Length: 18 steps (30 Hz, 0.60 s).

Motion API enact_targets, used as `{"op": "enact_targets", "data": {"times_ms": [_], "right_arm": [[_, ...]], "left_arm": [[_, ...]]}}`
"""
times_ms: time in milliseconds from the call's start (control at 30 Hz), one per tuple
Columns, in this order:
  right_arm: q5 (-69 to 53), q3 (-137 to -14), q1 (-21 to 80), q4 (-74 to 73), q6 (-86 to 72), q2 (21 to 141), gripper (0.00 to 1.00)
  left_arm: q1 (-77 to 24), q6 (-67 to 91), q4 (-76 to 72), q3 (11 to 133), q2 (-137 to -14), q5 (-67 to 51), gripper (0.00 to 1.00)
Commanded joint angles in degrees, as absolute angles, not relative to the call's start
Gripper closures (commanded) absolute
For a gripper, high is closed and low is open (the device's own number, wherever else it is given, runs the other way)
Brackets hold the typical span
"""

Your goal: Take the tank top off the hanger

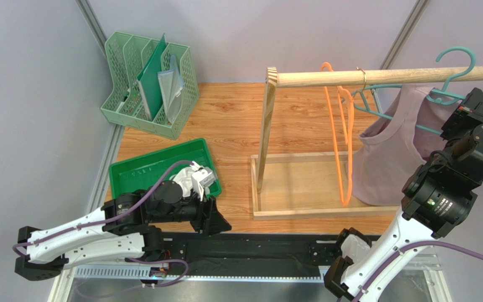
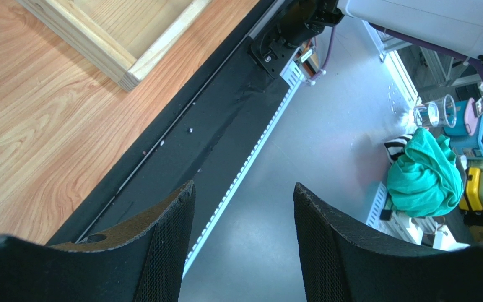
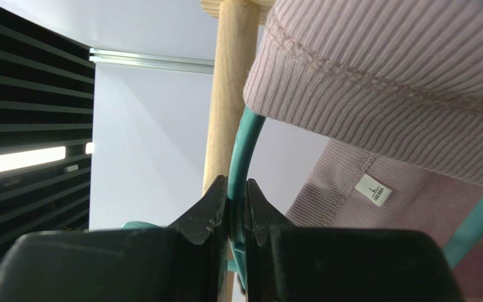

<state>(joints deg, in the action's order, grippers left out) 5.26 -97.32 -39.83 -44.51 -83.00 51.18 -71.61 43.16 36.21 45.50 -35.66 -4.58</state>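
A pale pink ribbed tank top point(image 1: 389, 157) hangs on a teal hanger point(image 1: 458, 63), hooked over the wooden rail point(image 1: 351, 77) at the far right. My right gripper point(image 1: 449, 106) is raised to the hanger just under the rail. In the right wrist view it point(image 3: 236, 189) is shut on the teal hanger's arm point(image 3: 245, 141), with the tank top's strap point(image 3: 401, 56) draped over the hanger just above and a size label showing. My left gripper point(image 1: 222, 223) is low at the table's front edge, open and empty point(image 2: 244, 189).
An orange hanger point(image 1: 345, 126) hangs on the same rail. The rack's wooden base frame point(image 1: 301, 211) lies below. A green tray point(image 1: 130, 173) holding a crumpled white item point(image 1: 193, 176) and a green file organiser point(image 1: 153, 85) stand at the left.
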Motion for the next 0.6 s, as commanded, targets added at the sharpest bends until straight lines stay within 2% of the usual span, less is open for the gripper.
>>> {"op": "enact_targets", "data": {"times_ms": [0,567], "right_arm": [[3.1,-101.1,-39.7,-40.8,-86.0,50.5,1.0],[4.6,-102.0,-39.7,-51.2,-71.8,41.5,1.0]], "left_arm": [[-71.8,41.8,34.5,45.2,-33.8,-5.3,0.36],[-71.8,40.3,36.0,43.6,-29.0,-7.6,0.35]]}}
